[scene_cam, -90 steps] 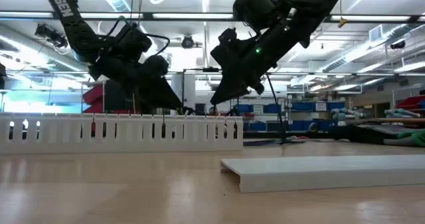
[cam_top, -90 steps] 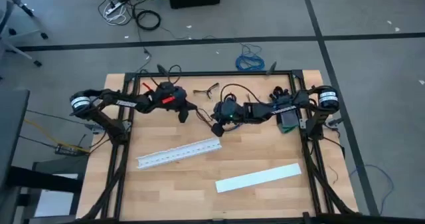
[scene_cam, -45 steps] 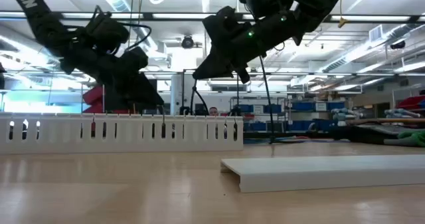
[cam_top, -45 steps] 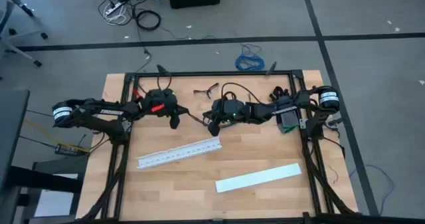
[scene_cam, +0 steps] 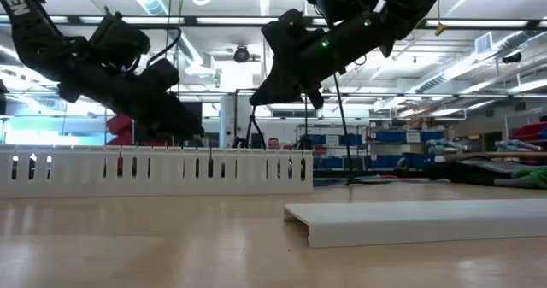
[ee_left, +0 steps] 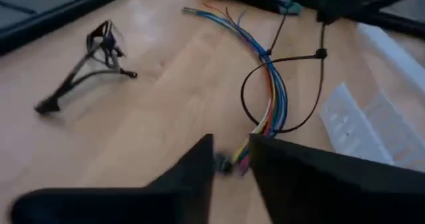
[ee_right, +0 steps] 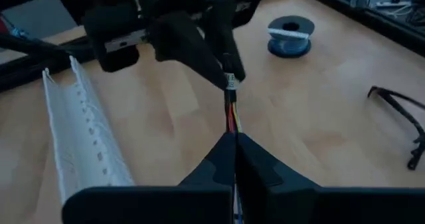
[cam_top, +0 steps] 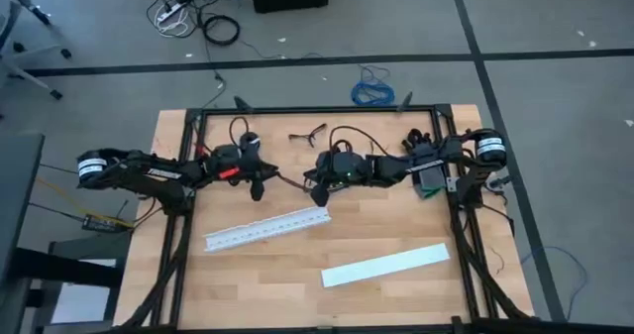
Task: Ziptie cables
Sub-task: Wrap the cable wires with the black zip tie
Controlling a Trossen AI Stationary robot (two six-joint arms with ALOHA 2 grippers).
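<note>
The cables [ee_left: 271, 91], a bunch of thin blue, orange, yellow and red wires, run across the far middle of the table between my two grippers. A black zip tie [ee_left: 247, 108] loops loosely around them, its head [ee_left: 321, 53] to one side. My left gripper [cam_top: 260, 183] is shut on the bunch's near end. My right gripper [cam_top: 317, 193], hanging higher in the low view [scene_cam: 256, 98], is shut just above the loop. The bunch's far end [ee_left: 192, 12] lies on the wood. My left gripper pinches the bunch's end [ee_left: 232, 163] between its two fingers, slanting down from the table's left side. That end is raised; the rest curves down onto the table. My right gripper is shut on a thin dark strand [ee_right: 232, 125]. In the left wrist view the zip tie's tail [ee_left: 323, 34] rises from the head into it. The fingers slant down from the right.
A white slotted strip [cam_top: 265, 228] lies just near of the grippers, and a flat white cover [cam_top: 384, 265] lies nearer still, to the right. A dark thin-armed tool [cam_top: 309, 133] and a blue spool [ee_right: 289, 36] lie at the far edge.
My left gripper has gone toward the table's left edge and down, staying shut. My right gripper has gone a little toward the left edge and risen, then held still.
</note>
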